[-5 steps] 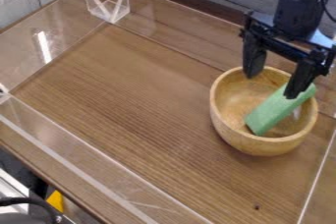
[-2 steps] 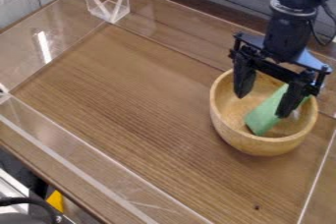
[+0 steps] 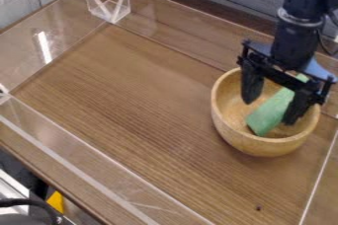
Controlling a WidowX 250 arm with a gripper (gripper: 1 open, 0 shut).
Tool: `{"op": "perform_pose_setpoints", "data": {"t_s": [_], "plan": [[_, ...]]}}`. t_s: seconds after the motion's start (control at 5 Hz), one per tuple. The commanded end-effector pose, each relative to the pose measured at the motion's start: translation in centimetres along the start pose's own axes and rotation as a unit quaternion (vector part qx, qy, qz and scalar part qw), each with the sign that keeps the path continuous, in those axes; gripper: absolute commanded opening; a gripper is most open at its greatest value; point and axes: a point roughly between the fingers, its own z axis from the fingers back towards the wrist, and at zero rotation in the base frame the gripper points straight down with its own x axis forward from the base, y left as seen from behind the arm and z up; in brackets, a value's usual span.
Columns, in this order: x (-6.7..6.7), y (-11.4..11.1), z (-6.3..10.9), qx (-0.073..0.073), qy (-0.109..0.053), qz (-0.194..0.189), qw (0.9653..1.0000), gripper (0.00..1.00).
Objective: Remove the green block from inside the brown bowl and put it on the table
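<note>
A dark brown wood-grain desk [image 3: 126, 86] fills most of the view, its grain running in long diagonal streaks and catching a soft sheen from overhead light. Low clear acrylic walls [image 3: 53, 41] fence it in, visible mainly as bright reflective edges along the left side and the near edge. A small clear acrylic stand with a V-shaped outline [image 3: 107, 3] sits at the far left corner. Beyond the far wall there is a pale strip of background, too blurred to make out, and a dark patch with something yellow shows at the bottom left corner (below the desk's edge, not identifiable).

At the right side of the desk stands the round, light-brown wooden bowl [image 3: 231, 130], thick-rimmed, with its grain visible on the inner wall. The bright green rectangular block [image 3: 272, 113] lies inside it, leaning tilted against the far right part of the inner wall, its lower end towards the bowl's floor.

The black claw [image 3: 282, 83] of the robot arm hangs pointing straight down over the bowl, its two fingers spread wide, one to each side of the block's upper end and reaching below the rim. It has hold of nothing; whether a fingertip touches the block cannot be told.
</note>
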Motion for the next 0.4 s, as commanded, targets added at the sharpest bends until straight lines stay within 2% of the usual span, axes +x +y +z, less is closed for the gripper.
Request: {"op": "perform_pose_setpoints", "data": {"t_s": [0.0,0.2], "plan": [[1.02,0.41,0.21,0.002,-0.018,-0.01,0.9998,1.0],[1.88,0.92,-0.67,0.003,-0.017,-0.018,0.9997,1.0]]}}
